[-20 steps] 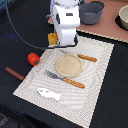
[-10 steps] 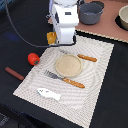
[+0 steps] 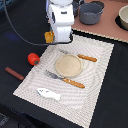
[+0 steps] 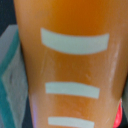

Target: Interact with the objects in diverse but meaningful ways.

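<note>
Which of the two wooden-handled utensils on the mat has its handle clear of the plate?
The fork, lying on the placemat beside the plate, nearer the fish. The knife's blade disappears past the plate's far edge.

One tomato (image 3: 33,58), one sausage (image 3: 14,73), one fish (image 3: 49,93), one loaf (image 4: 75,60), one plate (image 3: 68,65), one fork (image 3: 65,80), one knife (image 3: 84,57), two pots (image 3: 91,12), one mat (image 3: 95,95).

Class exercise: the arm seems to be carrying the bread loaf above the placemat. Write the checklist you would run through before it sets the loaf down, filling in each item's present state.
1. Bread loaf in the grasp: ok, it fills the wrist view.
2. Gripper fingers' hold: ok.
3. Loaf lifted off the placemat: ok.
4. Plate empty for placing: ok.
5. Fork and knife off the plate: ok, one on each side.
6. Tomato and fish away from the plate: ok.
</note>
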